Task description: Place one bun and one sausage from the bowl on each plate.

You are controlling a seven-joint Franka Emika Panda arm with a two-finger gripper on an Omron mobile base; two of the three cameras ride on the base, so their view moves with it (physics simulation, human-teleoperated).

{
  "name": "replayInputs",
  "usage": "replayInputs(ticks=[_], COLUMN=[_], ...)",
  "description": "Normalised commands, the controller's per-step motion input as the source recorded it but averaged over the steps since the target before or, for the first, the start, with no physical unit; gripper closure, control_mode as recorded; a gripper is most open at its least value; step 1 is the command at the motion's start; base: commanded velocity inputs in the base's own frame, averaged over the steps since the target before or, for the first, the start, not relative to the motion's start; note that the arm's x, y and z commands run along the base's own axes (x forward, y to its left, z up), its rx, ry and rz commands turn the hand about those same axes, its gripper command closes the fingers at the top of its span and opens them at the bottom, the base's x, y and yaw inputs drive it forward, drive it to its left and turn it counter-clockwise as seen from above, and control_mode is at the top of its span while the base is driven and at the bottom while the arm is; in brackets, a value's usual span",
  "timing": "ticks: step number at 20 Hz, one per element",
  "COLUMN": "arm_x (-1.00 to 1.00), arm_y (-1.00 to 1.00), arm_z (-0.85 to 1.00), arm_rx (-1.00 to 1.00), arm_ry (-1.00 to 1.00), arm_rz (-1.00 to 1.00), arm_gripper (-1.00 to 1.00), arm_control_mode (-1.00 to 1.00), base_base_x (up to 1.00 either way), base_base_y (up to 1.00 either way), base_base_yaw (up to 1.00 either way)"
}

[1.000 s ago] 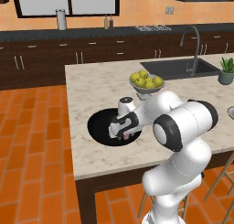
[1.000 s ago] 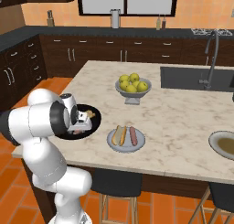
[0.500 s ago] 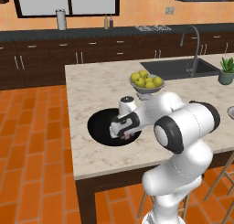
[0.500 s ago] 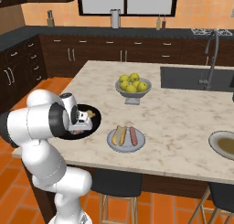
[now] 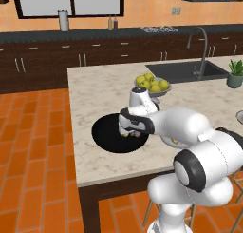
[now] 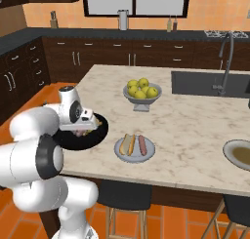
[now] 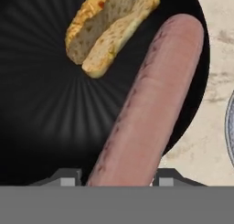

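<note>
Holding the sausage above the black bowl, the gripper looks clamped on its near end. Light, smooth, likely slippery; mid-length is safer. Bun lies below.
</note>
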Motion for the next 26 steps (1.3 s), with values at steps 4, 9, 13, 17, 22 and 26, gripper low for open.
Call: replayInputs(ticks=[4,9,13,17,22,26], arm_x=[-0.46,-0.41,-0.29,-0.08,0.00,-0.25], arm_y=[-0.27,-0.81,-0.54,-0.16,-0.17,-0.41], arm_z=[0.61,0.32,0.12,0.01,0.05,0.49], arm_rx=[0.07,0.09,0.03,0.00,0.00,0.00], arm_ry=[0.00,0.00,0.00,0.00,0.00,0.00], arm_rz=[0.06,0.10,-0.01,-0.08,-0.18,-0.03], arm_gripper=[1.00,1.00,1.00,1.00,1.00,1.00], arm_control_mode=[-1.00,-1.00,-1.00,-1.00,-1.00,-1.00], base_base_x=[0.00,0.00,0.00,0.00,0.00,0.00], base_base_y=[0.00,0.00,0.00,0.00,0.00,0.00], base_base_yaw=[0.00,0.00,0.00,0.00,0.00,0.00])
